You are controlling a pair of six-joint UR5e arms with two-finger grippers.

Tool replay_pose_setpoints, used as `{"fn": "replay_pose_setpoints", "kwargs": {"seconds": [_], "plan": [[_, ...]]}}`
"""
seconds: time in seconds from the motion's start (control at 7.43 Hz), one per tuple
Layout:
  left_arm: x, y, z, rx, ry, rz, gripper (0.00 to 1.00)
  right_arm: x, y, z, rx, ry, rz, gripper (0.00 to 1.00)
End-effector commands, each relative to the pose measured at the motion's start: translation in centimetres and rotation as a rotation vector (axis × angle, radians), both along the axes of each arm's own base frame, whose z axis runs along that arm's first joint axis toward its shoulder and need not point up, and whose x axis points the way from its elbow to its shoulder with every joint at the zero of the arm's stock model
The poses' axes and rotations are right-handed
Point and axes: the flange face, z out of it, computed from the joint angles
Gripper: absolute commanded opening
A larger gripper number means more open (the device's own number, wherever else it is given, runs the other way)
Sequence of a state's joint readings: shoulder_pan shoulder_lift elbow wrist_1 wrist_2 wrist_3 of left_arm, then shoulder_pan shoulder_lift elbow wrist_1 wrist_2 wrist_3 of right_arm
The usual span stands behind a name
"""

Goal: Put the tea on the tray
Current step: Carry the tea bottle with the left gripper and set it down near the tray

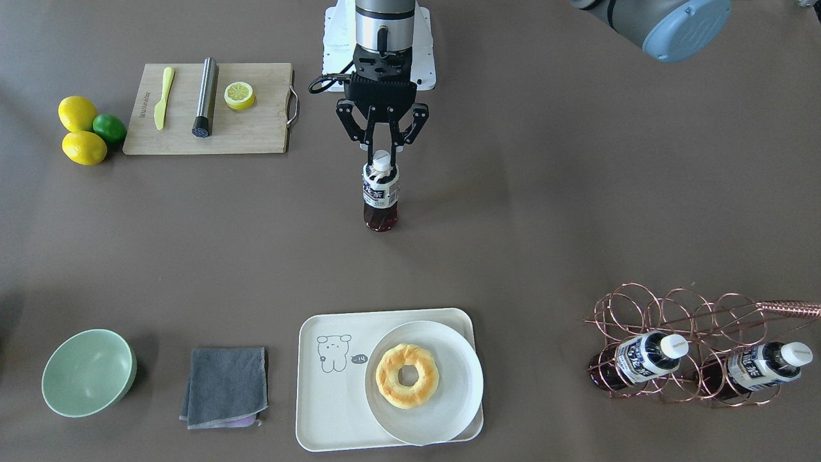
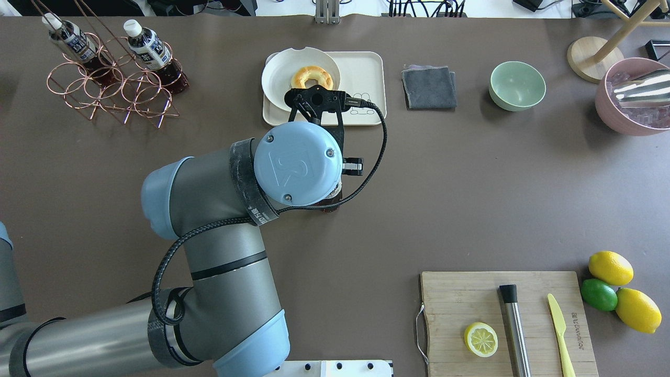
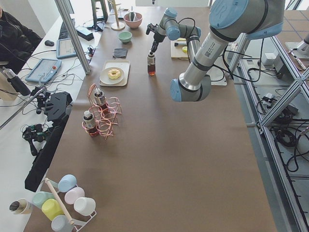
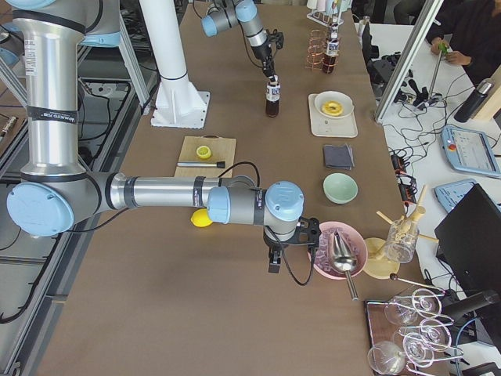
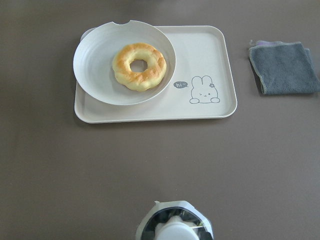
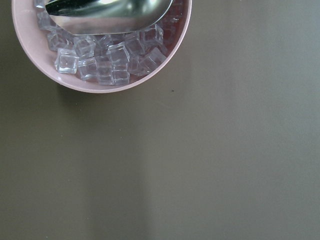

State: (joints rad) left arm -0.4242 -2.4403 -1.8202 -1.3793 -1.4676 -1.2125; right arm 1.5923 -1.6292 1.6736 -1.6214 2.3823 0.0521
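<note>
The tea bottle (image 1: 380, 192) stands upright at mid-table, with dark liquid, a white cap and a white-and-navy label. My left gripper (image 1: 383, 154) comes down on it at a slant and is shut on its cap. The bottle's top shows at the bottom edge of the left wrist view (image 5: 175, 230). The cream tray (image 1: 327, 410) with the grey cartoon drawing lies farther out toward the table's far edge, apart from the bottle. It also shows in the left wrist view (image 5: 200, 55). My right gripper (image 4: 274, 258) hangs beside the pink ice bowl; I cannot tell whether it is open or shut.
A round white plate (image 1: 449, 410) with a doughnut (image 1: 406, 375) covers half the tray. Two more tea bottles (image 1: 648, 356) lie in a copper wire rack (image 1: 680, 308). A grey cloth (image 1: 226, 385), a green bowl (image 1: 88, 372), a cutting board (image 1: 256, 128) and a pink ice bowl (image 2: 628, 123) stand around.
</note>
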Motion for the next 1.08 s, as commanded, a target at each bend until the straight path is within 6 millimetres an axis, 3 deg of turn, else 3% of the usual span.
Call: {"fn": "replay_pose_setpoints", "kwargs": {"seconds": [0.0,0.27,0.54,0.81,0.94], "plan": [[0.1,0.1,0.7,0.0,-0.001,0.001,0.97,0.1,0.0,0.1,-0.001,0.002,0.002,1.0],[-0.2,0.2,0.2,0.007,0.009,0.003,0.97,0.1,0.0,0.2,-0.005,0.001,0.001,1.0],[-2.3,0.8,-0.4,0.026,0.042,0.001,0.97,0.1,-0.3,0.1,-0.002,0.003,0.001,1.0],[-2.8,0.7,1.4,0.042,0.075,-0.007,0.97,0.2,-0.4,0.0,-0.001,0.003,0.004,1.0],[-3.6,-0.6,2.5,0.067,0.046,-0.065,0.97,0.2,-0.4,0.0,0.0,0.002,0.006,1.0]]}}
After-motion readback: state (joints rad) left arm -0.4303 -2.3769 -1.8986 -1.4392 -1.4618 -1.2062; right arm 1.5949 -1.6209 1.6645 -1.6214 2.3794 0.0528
